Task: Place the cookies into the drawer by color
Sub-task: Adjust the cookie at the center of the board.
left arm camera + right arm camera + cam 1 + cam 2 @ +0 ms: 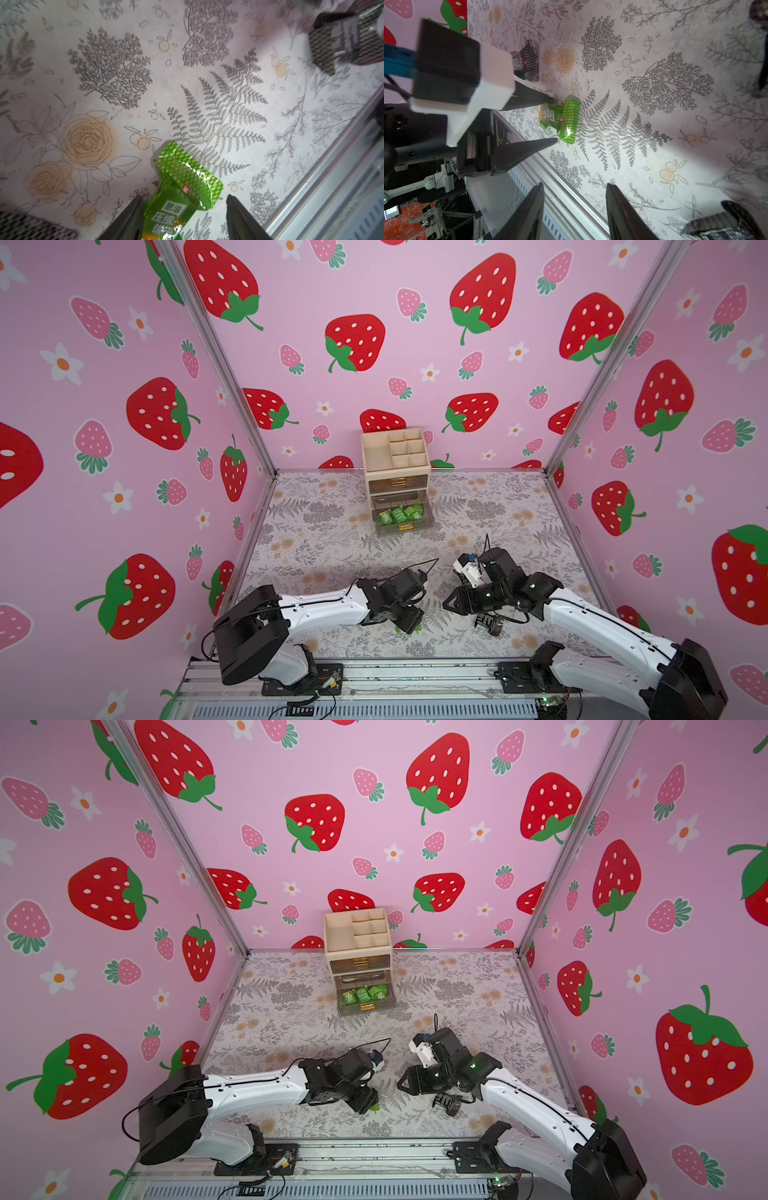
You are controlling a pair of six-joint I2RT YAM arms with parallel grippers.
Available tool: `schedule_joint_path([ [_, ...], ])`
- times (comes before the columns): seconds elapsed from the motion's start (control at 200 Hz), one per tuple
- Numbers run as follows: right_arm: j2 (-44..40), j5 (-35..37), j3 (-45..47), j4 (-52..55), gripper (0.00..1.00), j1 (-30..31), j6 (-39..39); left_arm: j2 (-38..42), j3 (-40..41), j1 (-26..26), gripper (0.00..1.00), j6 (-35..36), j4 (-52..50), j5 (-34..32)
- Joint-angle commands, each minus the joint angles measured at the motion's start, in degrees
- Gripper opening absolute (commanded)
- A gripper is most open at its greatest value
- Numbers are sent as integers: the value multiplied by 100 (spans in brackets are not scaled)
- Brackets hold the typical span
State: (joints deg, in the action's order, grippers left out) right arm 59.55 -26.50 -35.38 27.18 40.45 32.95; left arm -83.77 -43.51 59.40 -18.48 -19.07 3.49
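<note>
Several green cookies (pixel 398 514) sit in the pulled-out bottom tray of the drawer (pixel 376 456) at the back of the table (pixel 324 531). One more green cookie (pixel 187 176) lies flat up front, and the left gripper (pixel 184 198) straddles it, jaws apart, one finger touching the wrapper and the other clear of it. Nearby the right gripper (pixel 574 186) hangs with jaws apart, nothing between them. A couple of black cookies (pixel 529 60) lie loose near the arms.

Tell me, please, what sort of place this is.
Probably a small robot test booth rather than a home: strawberry-print backdrop walls on an aluminium frame, a leaf-print table, and the left arm and right arm mounted on a rail at the front.
</note>
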Motion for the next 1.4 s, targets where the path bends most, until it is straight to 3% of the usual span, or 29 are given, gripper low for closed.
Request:
schedule_joint_path([
  [0.0, -29, -131, 59, -127, 53, -29, -129, 2, -233, 29, 68, 311, -302, -93],
  [0.115, 55, -236, 52, -178, 53, -35, -157, -183, -342, 14, 69, 340, -448, -170],
  [0.24, 15, -99, 47, -104, 53, -36, -187, -162, -204, 20, 68, 276, -209, 320],
  [0.525, -106, 4, 100, -124, 53, -33, -181, 89, -115, 205, 61, -339, -698, -89],
  [0.795, -75, 92, 101, -103, 53, -36, -201, -382, -457, 555, 57, -631, -1440, -885],
  [1.116, -98, 200, 117, -92, 53, -36, -195, -671, -711, 652, 55, -742, -1294, -989],
  [1.151, -103, 230, 108, -88, 53, -28, -192, -696, -729, 648, 53, -815, -1254, -1052],
  [1.231, -119, 334, 104, -37, 53, -30, -192, -794, -827, 648, 39, -1062, -1136, -1247],
  [1.396, -205, 616, 105, 59, 55, -28, -114, -1303, -1410, 640, 42, -1502, -1364, -1820],
])
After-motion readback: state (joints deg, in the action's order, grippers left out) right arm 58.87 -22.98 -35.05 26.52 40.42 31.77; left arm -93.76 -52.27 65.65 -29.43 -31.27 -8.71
